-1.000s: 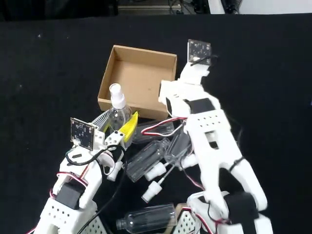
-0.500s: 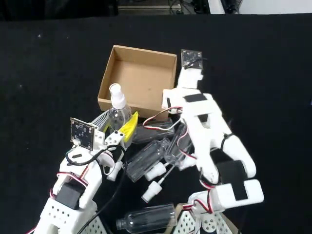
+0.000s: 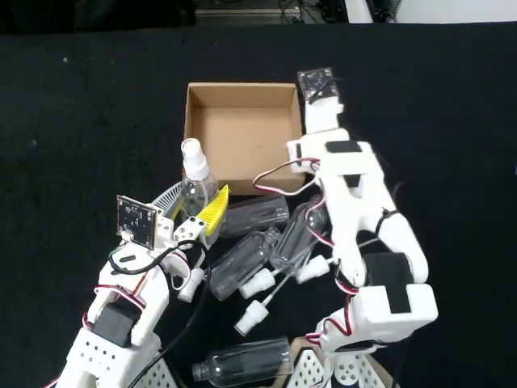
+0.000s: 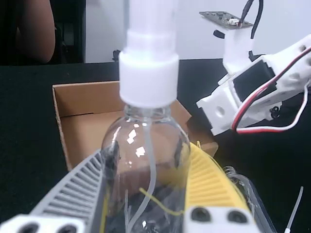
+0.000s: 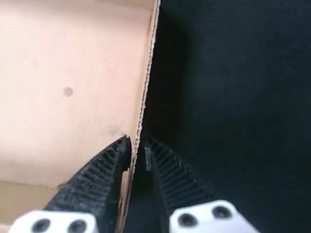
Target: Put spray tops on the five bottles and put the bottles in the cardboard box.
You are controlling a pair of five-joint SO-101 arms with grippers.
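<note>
Cardboard box (image 3: 242, 149) sits open-side up on the black table (image 3: 81, 121), floor bare, just in front of both arms. Right gripper (image 5: 137, 143) is at the box's right-hand wall: one black finger inside, the other outside, jaws nearly together with the cardboard edge pinched between them. One bottle (image 3: 196, 189) stands upright just outside the box's near-left corner, white spray top (image 3: 192, 153) fitted and its dip tube visible through the clear body in the left wrist view. Left gripper (image 3: 192, 200) has it by the body, grey finger on one side, yellow on the other, jaws spread just to bottle width. From the left wrist the same bottle (image 4: 146, 145) and spray top (image 4: 148, 73) stand in front of the box (image 4: 82, 126), the right arm's white links beyond. Three clear bottles (image 3: 242, 263) lie in a heap between the arms, near the box's front wall. Loose spray tops (image 3: 257, 311) lie just beside the heap. Another uncapped bottle (image 3: 242, 361) lies on its side between the arm bases.
</note>
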